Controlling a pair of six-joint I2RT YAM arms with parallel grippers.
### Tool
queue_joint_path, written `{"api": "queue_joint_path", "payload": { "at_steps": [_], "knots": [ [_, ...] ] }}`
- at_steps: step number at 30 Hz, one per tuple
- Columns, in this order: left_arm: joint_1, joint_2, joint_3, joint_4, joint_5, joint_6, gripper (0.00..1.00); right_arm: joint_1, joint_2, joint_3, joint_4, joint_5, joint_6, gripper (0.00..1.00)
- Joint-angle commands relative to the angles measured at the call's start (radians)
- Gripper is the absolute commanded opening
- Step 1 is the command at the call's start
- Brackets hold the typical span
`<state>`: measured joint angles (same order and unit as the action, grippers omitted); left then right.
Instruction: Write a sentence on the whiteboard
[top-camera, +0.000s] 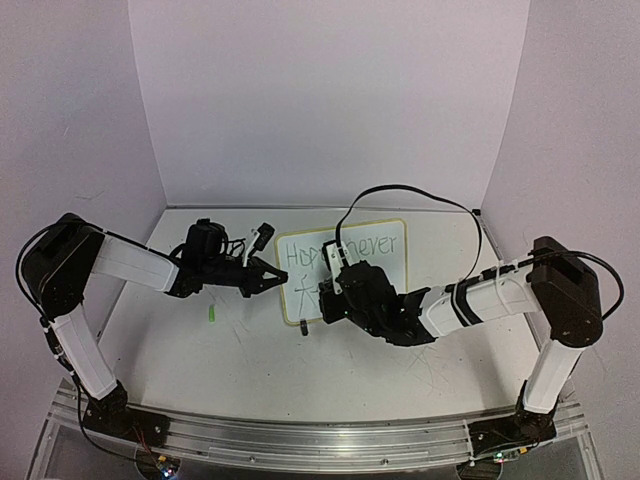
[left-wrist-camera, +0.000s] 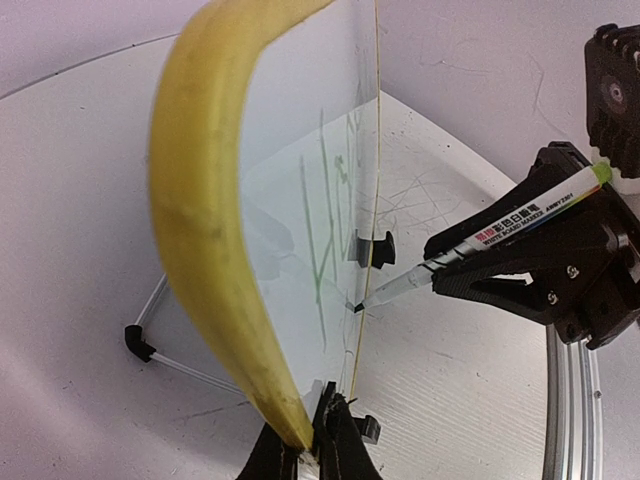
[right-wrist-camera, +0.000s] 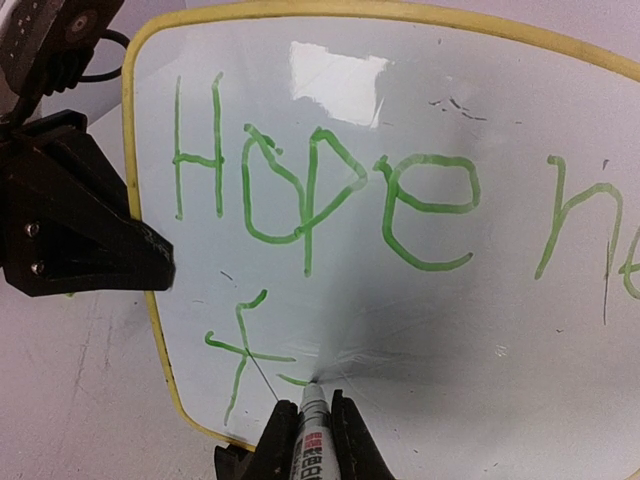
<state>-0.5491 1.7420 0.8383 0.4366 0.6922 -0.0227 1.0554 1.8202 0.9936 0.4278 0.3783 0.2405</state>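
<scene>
The whiteboard (top-camera: 385, 262) stands upright at mid-table on black clip feet (left-wrist-camera: 375, 248). My left gripper (top-camera: 278, 277) is shut on its left yellow rim (left-wrist-camera: 200, 210), and in the left wrist view the left gripper (left-wrist-camera: 318, 428) pinches that edge. My right gripper (right-wrist-camera: 312, 408) is shut on a white marker (right-wrist-camera: 313, 452) whose tip touches the board. The sentence (right-wrist-camera: 320, 195) reads "Hope never" in green on the top line. Below it is an "f" (right-wrist-camera: 238, 340), with a short fresh stroke at the marker tip. The right gripper (top-camera: 330, 292) hides part of the writing from above.
A small green marker cap (top-camera: 212, 315) lies on the table left of the board. A black cable (top-camera: 400, 192) arcs above the board. A wire stand leg (left-wrist-camera: 150, 345) sits behind it. White walls close in three sides, and a metal rail (top-camera: 320, 440) runs along the near edge.
</scene>
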Motion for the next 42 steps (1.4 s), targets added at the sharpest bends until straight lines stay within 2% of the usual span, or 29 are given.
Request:
{"api": "queue_joint_path", "payload": {
  "at_steps": [1,10,17,42],
  "knots": [
    [0.012,0.036,0.01,-0.09,-0.185,0.107,0.0,-0.022,-0.007,0.037,0.028,0.054,0.0,0.0],
    [0.011,0.035,0.009,-0.09,-0.187,0.107,0.0,-0.022,-0.032,-0.001,0.031,0.054,0.033,0.0],
    [0.011,0.037,0.009,-0.091,-0.185,0.107,0.0,-0.022,0.001,0.031,0.068,0.034,0.017,0.0],
    [0.011,0.031,0.01,-0.095,-0.187,0.11,0.0,-0.009,0.045,0.053,0.037,-0.023,0.032,0.0]
  ]
}}
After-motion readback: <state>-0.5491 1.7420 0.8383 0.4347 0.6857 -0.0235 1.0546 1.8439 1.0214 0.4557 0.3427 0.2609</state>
